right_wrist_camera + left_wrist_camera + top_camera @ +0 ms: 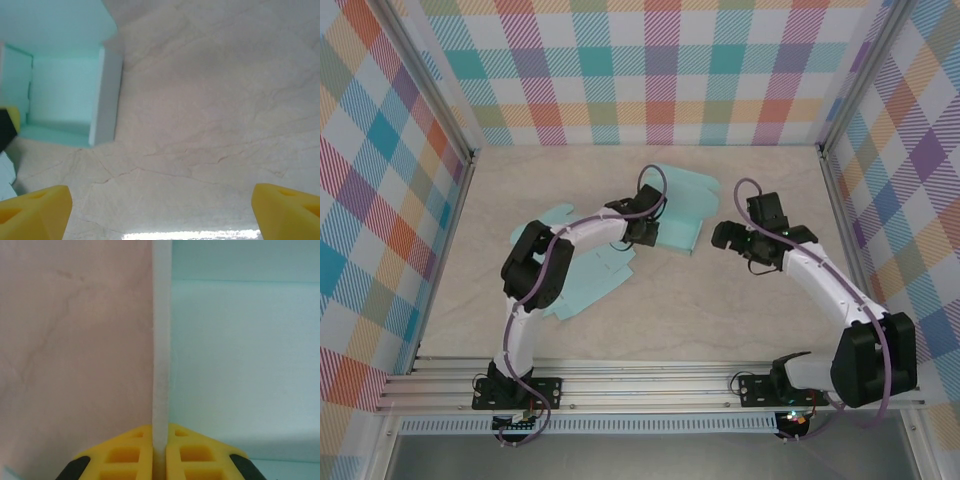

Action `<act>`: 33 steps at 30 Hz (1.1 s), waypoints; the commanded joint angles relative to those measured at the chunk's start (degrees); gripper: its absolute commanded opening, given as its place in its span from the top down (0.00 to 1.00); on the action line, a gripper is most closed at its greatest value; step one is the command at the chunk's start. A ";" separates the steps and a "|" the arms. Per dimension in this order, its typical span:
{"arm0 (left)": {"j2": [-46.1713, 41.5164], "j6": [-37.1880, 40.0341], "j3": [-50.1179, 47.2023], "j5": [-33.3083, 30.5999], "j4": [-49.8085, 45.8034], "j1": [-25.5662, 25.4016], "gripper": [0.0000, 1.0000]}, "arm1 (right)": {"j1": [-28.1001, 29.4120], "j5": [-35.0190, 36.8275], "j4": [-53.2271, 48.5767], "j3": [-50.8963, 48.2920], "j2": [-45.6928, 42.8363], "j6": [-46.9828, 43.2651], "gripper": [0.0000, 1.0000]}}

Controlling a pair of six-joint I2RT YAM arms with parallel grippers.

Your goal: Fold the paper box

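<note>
pinched in the left gripper [160, 452]: a raised flap of the half-folded mint-green paper box [688, 192], near the centre of the beige worktop [720, 320], toward its far edge. beside it, wide open and empty: the right gripper [160, 210].

Bright even light, soft shadows, glare streak on tabletop [200, 125], blurry close-ups

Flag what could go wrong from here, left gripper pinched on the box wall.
1. The left gripper grips the paper box by one thin upright wall; a hard pull could crease or tear it, or the wall could slip free.
2. The right gripper hangs open, apart from the box, so nothing pins it; it may slide on the table rather than fold.
</note>
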 commanded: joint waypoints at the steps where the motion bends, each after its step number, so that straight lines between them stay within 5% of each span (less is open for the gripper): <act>1: -3.12 -7.89 -3.29 -4.77 -0.31 -3.79 0.89 | -2.46 -5.88 0.69 2.97 1.10 -6.51 0.07; 8: -4.48 -13.14 -4.13 -4.50 0.16 -7.59 0.84 | -5.59 -9.57 1.60 6.91 5.79 -12.47 0.06; 14: -6.21 -14.58 -6.17 -0.03 2.79 -7.81 0.59 | -6.19 -8.90 1.49 8.87 10.21 -15.84 0.06; 23: -16.28 -8.86 -8.35 -1.22 3.75 -7.27 0.26 | -6.23 -10.00 1.56 7.75 9.53 -17.36 0.05; 28: -21.88 -3.57 -10.90 -2.13 7.85 -3.73 0.18 | -6.24 -11.58 2.85 6.37 8.14 -18.44 0.05; 33: -21.23 4.77 -12.38 8.33 17.04 1.98 0.18 | -6.24 -10.91 3.09 6.51 7.92 -18.96 0.08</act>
